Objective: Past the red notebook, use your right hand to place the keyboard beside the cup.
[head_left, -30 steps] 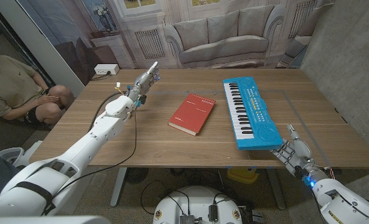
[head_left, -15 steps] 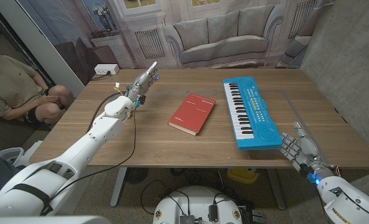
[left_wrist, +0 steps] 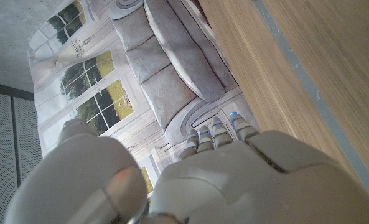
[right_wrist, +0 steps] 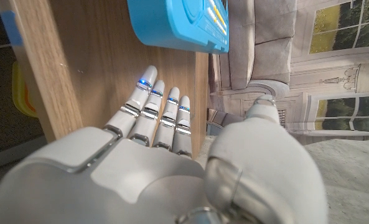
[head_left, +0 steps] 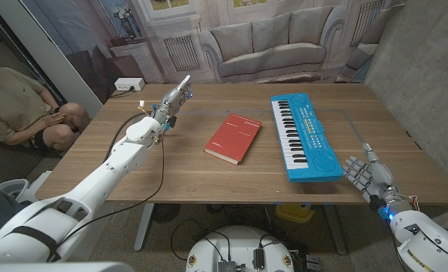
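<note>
Head view: our right hand hovers with fingers apart just beside the keyboard. We judge it light, rigid, slick plastic; grip the near narrow end. Left hand holds nothing, fingers straight.

Seated person beyond table's left edge; sofa backdrop behind; white box on table.

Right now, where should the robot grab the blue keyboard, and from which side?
Probably the keyboard's near short end, from the robot's right side. That end lies closest to the right hand, which waits open just beside it by the table's front edge. The body is long, flat and thin, so fingers could pinch that end's edge, thumb above.
</note>
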